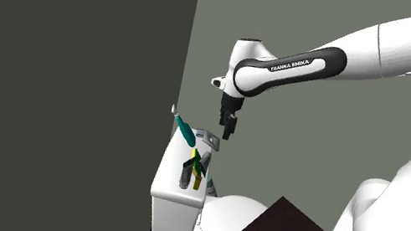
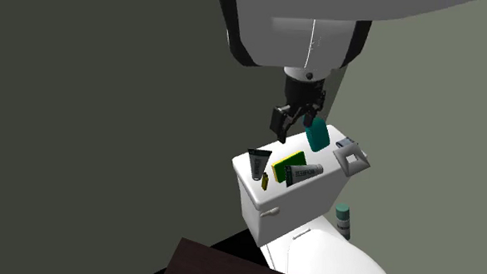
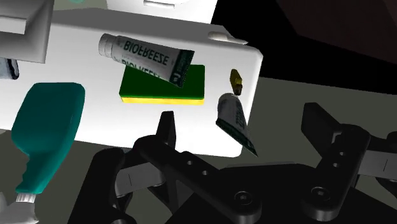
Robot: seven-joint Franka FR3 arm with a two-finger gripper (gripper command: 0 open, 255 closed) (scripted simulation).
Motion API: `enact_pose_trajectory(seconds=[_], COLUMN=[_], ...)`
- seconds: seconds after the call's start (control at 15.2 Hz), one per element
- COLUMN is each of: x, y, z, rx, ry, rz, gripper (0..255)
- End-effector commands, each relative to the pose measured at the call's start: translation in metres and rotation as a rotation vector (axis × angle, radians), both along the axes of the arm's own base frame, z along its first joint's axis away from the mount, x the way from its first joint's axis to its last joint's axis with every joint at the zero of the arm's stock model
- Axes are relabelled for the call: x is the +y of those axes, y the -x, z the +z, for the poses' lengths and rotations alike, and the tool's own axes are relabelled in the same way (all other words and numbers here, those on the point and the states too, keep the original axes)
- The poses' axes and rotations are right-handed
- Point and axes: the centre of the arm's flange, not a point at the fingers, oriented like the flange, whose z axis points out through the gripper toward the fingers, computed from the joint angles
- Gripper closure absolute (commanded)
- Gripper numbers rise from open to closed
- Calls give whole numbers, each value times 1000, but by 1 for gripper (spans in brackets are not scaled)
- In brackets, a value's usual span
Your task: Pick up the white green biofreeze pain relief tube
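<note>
Your fingers (image 3: 167,130) stand wide apart and hold nothing, up in the air above the toilet tank (image 3: 95,130). The white and green Biofreeze tube (image 3: 143,56) lies flat across a green and yellow sponge (image 3: 191,86) on the tank's smooth white top. A teal thing (image 3: 48,124) pokes over one edge.

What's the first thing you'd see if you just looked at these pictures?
The big white robot arm, its black gripper open above a white toilet tank. On the tank lies a Biofreeze tube across a green sponge, with a teal thing beside them.
</note>
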Motion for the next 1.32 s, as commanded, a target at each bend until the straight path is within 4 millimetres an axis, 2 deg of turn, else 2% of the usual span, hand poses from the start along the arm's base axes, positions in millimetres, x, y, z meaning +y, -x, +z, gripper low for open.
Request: enact_pose_trajectory(seconds=[0.0, 0.53, 0.99, 1.19, 1.25], x=[13, 56, 56, 56, 57], y=[-14, -57, -57, -57, -57], z=[-22, -113, -150, -153, -153], rx=[18, 91, 91, 91, 91], ry=[3, 17, 17, 17, 17], rz=[77, 366, 366, 366, 366], gripper=[0, 0, 0, 0, 255])
